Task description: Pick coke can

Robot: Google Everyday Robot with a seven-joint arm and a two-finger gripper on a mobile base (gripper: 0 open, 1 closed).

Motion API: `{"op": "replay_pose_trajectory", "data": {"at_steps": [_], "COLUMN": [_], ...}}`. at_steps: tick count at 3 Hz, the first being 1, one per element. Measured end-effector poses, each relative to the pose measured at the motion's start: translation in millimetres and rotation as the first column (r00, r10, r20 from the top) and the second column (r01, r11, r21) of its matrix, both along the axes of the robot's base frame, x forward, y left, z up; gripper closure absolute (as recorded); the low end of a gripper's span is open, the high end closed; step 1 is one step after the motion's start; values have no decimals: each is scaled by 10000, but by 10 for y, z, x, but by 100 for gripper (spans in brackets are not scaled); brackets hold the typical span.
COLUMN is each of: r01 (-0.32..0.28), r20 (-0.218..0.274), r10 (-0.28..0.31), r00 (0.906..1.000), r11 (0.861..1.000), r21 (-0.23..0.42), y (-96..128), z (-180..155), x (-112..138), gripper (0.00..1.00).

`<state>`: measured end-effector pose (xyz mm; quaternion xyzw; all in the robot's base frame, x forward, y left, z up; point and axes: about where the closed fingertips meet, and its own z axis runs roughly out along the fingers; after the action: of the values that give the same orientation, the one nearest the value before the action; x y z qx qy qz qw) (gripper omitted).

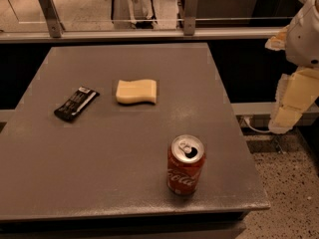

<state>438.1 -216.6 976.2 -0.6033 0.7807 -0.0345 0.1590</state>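
Observation:
The coke can [185, 165] is red with white script and a silver top with an open pull tab. It stands upright on the grey table [124, 148], near the front right corner. My gripper [288, 114] hangs at the far right of the view, off the table's right edge and above the floor. It is well to the right of the can and farther back, and it holds nothing.
A yellow sponge [136, 91] lies in the middle of the table toward the back. A black flat packet [76, 103] lies to its left. A glass railing with metal posts [49, 13] runs behind the table. Speckled floor [284, 193] is at the right.

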Motion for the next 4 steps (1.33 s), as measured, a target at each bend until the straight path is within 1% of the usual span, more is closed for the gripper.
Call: {"op": "replay_pose_trajectory", "data": {"at_steps": [1, 2, 3, 4], "r01": [-1, -477, -1664, -3088], "r20": [2, 25, 66, -137], "r10": [1, 477, 1664, 3089], "r00": [10000, 9989, 9860, 9510], "r11": [10000, 9988, 9860, 9511], "r21": [0, -62, 63, 77], "y": [1, 141, 469, 872], "z": [0, -54, -170, -319], "x": [0, -48, -245, -515], "gripper": [0, 0, 0, 0]}}
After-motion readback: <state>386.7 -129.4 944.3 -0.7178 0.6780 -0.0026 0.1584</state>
